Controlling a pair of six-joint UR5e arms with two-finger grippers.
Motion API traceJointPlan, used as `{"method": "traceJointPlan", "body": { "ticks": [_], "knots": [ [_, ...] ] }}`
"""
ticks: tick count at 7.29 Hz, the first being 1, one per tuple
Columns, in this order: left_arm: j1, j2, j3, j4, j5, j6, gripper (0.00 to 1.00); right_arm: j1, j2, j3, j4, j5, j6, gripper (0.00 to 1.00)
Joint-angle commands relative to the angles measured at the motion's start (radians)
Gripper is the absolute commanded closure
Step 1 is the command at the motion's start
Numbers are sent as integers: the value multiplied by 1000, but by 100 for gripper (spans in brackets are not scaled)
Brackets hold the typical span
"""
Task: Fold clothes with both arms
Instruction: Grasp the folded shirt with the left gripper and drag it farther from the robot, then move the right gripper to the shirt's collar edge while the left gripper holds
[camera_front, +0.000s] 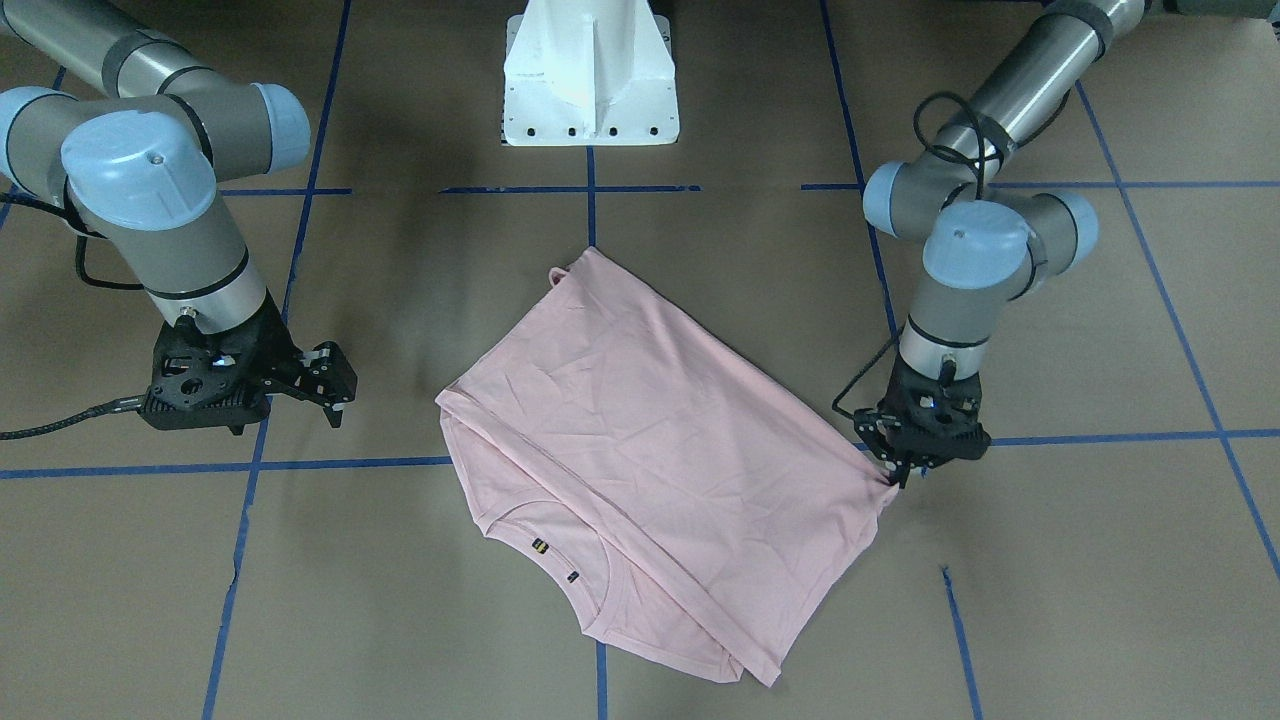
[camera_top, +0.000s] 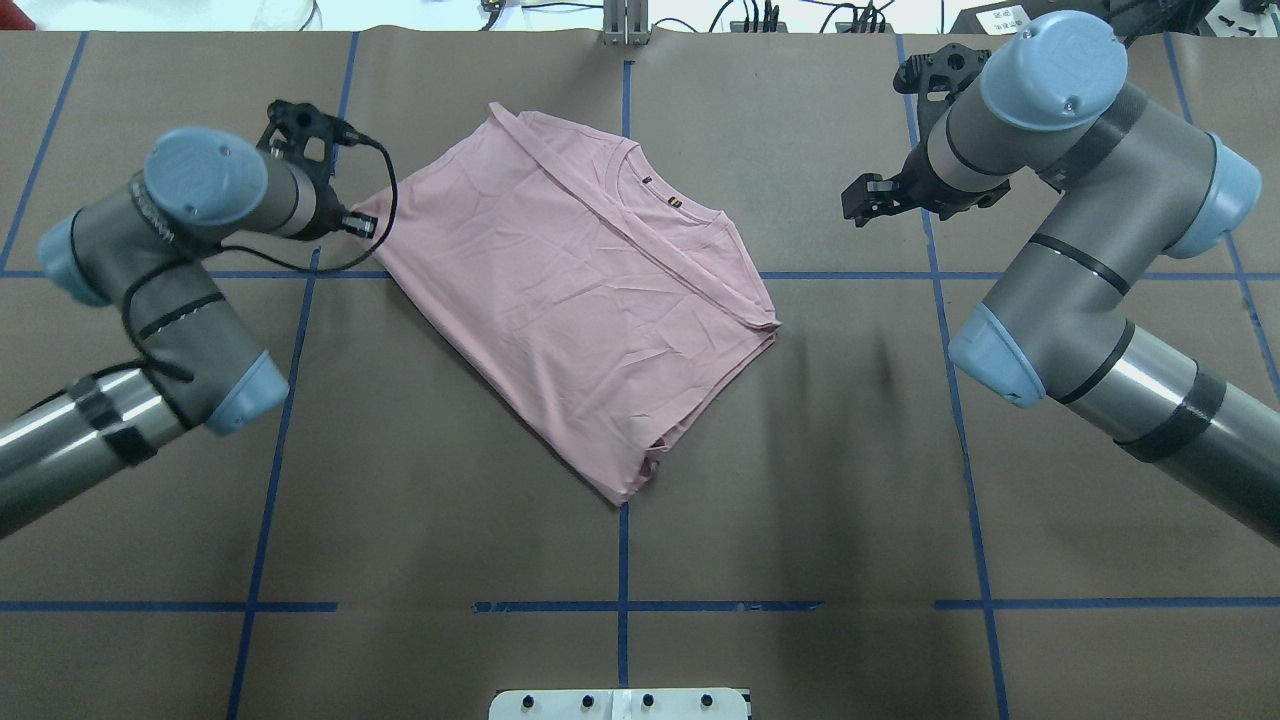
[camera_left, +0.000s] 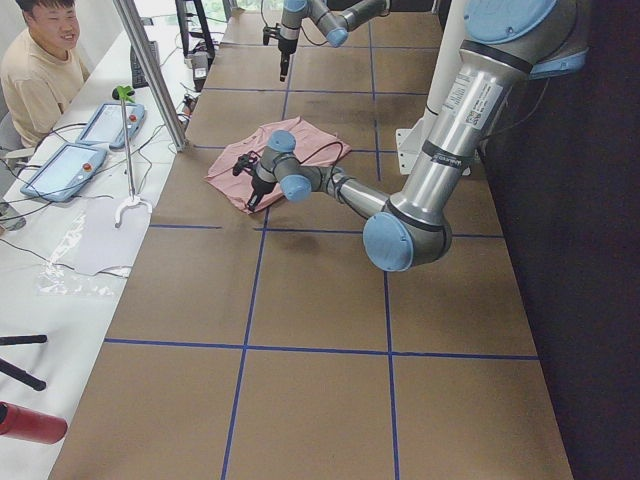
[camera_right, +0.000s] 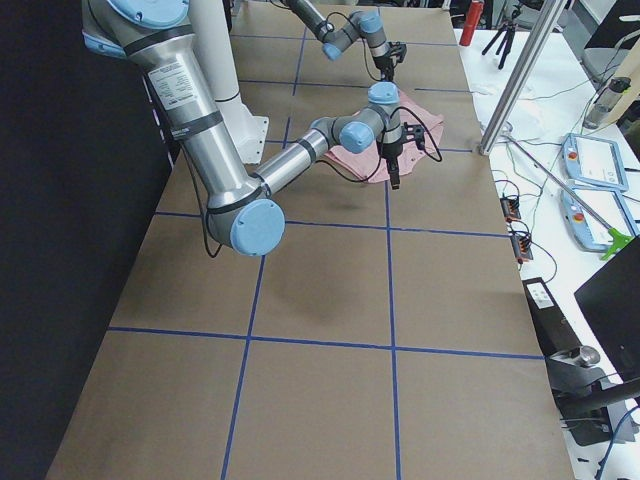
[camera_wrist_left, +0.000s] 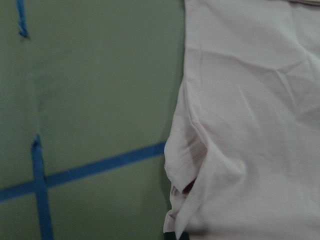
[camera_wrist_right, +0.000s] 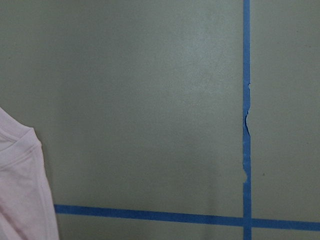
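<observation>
Front view: a pale pink T-shirt lies folded over itself, flat and skewed diag. at mid counter. One corner points at the white pedestal, and the neckline w/ small labels faces the operators' side. The left tool is down at the shirt's side corner, jaws closed in a pinch on that edge, and the cloth is puckered there. The right tool hangs well apart off the opposite edge, jaws looking parted w/ nothing in them. Bare counter w/ blue tape lines runs all round, narrowest on the operators' side. Overhead: the left tool meets the T-shirt at its far left corner, and the right tool has a wide bare strip btw it and the nearest shirt corner. Left side view: the near arm reaches low to the T-shirt, and a person sits at a side desk. Right side view: the near arm's tool points down near the shirt's edge. Left wrist view: the shirt's edge runs down the frame and bunches into a small fold at the bottom. Right wrist view: only a shirt corner shows at lower left, the rest being counter w/ a tape cross.
</observation>
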Motion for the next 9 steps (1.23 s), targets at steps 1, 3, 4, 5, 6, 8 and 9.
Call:
{"method": "traceJointPlan", "body": {
  "ticks": [1, 3, 4, 5, 6, 8, 9],
  "knots": [
    [-77, -175, 297, -106, 6, 60, 100, -1, 3, -2, -2, 0, 7, 0],
    [-111, -190, 348, -127, 59, 159, 100, -2, 11, -2, 0, 0, 9, 0],
    [-122, -185, 348, -141, 51, 189, 31, -13, 18, -2, 6, 0, 42, 0],
    [-125, -173, 339, -179, 15, 187, 0, -40, 70, -28, 6, -2, 127, 0],
    [-142, -173, 336, -186, -53, 189, 0, -75, 154, -101, 6, -30, 226, 11],
    [-145, -167, 316, -187, -61, 181, 0, -126, 301, -267, 44, -130, 324, 24],
    [-145, -161, 302, -187, -62, 180, 0, -142, 323, -353, 147, -138, 373, 28]
  ]
}}
